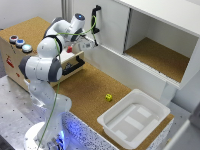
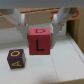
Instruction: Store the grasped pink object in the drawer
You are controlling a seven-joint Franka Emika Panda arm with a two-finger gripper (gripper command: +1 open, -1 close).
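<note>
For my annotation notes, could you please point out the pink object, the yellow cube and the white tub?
pink object (image 2: 39, 41), wrist view, front face.
yellow cube (image 1: 108, 97), exterior view, top face.
white tub (image 1: 111, 123), exterior view, near rim.

Pink object (image 2: 39, 41): small reddish-pink cube, black letters on its faces, an "L" on the face toward the wrist camera and a "D" on the face above it. Held off the surface, square and upright, pinched on two opposite sides between pale fingers (image 2: 22, 24). In the exterior view it is too small and hidden to pick out. Drawer (image 1: 73, 65): shallow pale plywood, long black bar handle across its front, pulled open from the wooden box at the exterior view's left, mostly screened by the arm; contents cannot be told.
</note>
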